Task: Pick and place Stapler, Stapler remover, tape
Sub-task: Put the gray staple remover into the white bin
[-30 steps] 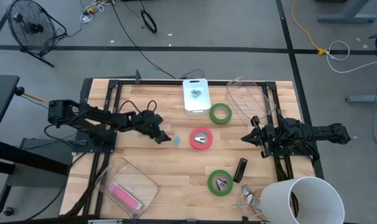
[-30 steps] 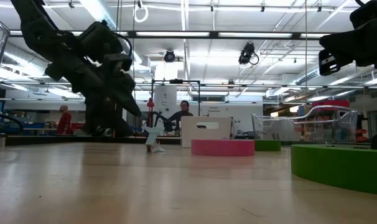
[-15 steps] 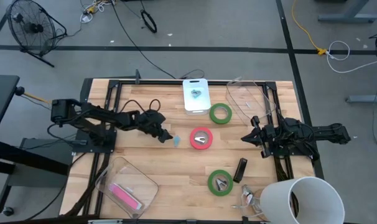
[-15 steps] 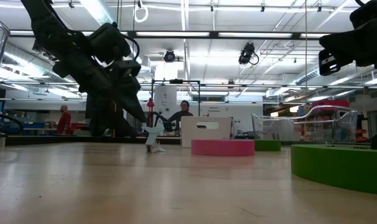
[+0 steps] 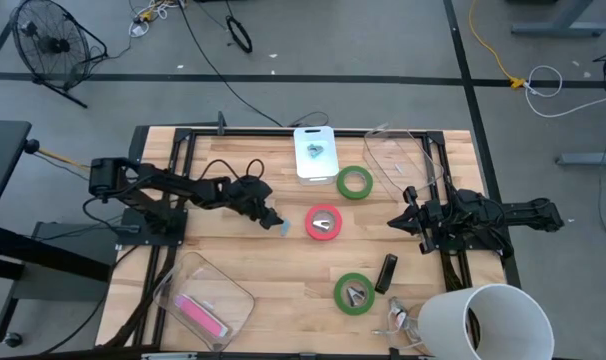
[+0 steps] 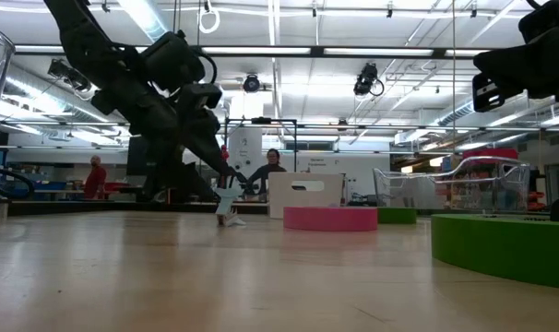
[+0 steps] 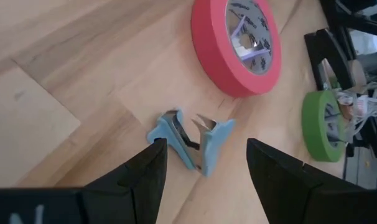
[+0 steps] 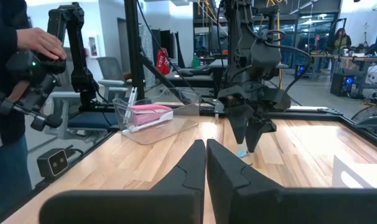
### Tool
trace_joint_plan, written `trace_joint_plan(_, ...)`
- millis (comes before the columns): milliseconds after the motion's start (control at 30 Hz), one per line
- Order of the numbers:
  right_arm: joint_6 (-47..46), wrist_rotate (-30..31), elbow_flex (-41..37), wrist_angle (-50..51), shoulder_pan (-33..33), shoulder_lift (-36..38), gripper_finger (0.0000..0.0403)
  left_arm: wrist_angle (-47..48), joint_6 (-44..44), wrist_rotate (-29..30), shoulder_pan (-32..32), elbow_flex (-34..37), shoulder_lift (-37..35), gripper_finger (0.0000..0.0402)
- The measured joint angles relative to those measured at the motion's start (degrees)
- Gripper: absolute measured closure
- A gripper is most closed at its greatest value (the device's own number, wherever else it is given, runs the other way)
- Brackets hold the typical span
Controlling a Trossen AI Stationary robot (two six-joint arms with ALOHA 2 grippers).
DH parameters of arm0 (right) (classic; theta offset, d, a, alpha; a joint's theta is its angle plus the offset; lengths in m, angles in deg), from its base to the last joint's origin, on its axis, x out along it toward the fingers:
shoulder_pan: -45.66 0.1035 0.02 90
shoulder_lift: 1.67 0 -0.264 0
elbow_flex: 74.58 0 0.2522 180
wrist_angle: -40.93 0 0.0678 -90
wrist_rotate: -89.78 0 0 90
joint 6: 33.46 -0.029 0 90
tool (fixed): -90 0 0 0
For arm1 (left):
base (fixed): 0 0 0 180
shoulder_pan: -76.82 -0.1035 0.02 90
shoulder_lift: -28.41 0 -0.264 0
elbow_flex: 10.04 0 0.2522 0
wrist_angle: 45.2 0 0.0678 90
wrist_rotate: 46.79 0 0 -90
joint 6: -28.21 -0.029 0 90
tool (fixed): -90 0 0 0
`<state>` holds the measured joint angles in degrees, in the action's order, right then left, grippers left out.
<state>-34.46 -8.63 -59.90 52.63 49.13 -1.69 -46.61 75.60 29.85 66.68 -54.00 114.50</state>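
A light-blue stapler remover (image 5: 284, 227) lies on the wooden table, left of the red tape roll (image 5: 323, 222). My left gripper (image 5: 272, 219) is open and slants down over it. In the left wrist view the remover (image 7: 191, 138) lies just ahead of the gap between the two fingers, and I see no touch. One green tape roll (image 5: 354, 182) lies toward the far edge and one (image 5: 354, 292) toward the near edge. A black stapler (image 5: 386, 272) lies beside the near roll. My right gripper (image 5: 395, 221) is shut and empty at the table's right.
A white tray (image 5: 315, 152) sits at the far edge. A clear bin (image 5: 398, 160) stands at the far right. Another clear bin (image 5: 203, 295) with a pink thing is at the near left. A white bucket (image 5: 483, 320) is at the near right. A person (image 8: 14, 93) stands beyond the table.
My left gripper has gone toward the table's right edge and toward the stapler remover, which has stayed where it was. Its fingertips now stand just over the remover.
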Motion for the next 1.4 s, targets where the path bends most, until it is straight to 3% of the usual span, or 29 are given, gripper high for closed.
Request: trace_joint_plan(1400, 0.0, 0.0, 0.0, 0.0, 0.0, 0.0, 0.0383, 0.2, 5.5, 5.1, 3.7, -2.2, 0.9, 0.0179)
